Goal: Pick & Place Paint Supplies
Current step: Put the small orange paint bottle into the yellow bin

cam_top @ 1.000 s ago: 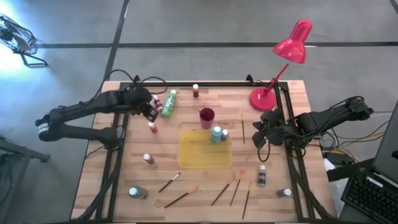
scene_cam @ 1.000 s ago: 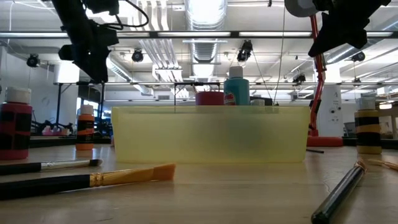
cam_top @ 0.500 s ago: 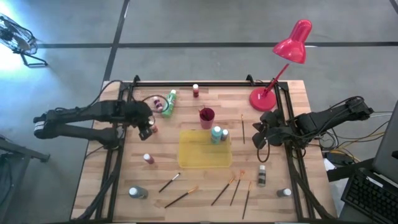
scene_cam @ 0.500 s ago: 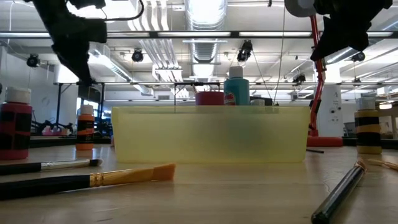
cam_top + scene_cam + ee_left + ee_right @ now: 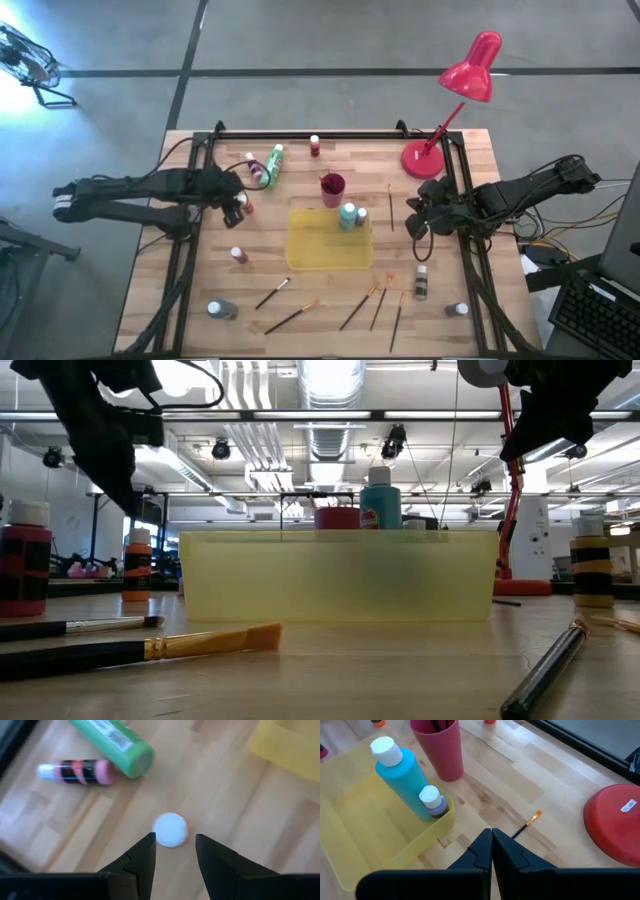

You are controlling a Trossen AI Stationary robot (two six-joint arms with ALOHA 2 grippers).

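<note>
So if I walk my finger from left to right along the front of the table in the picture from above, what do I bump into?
White-capped bottle → two brushes → three more brushes → dark bottle → small white-capped bottle.

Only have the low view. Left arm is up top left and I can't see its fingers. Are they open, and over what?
Observer: Left gripper is open, pointing down at an upright white-capped bottle whose cap shows just ahead of its fingertips.
Operator: Anything close it could knock?
Observer: A green bottle and a pink bottle lie on their sides beyond it, clear of the fingers.
Operator: Right gripper?
Observer: Right gripper is shut and empty, above bare table beside the tray. A brush lies just ahead of it.
</note>
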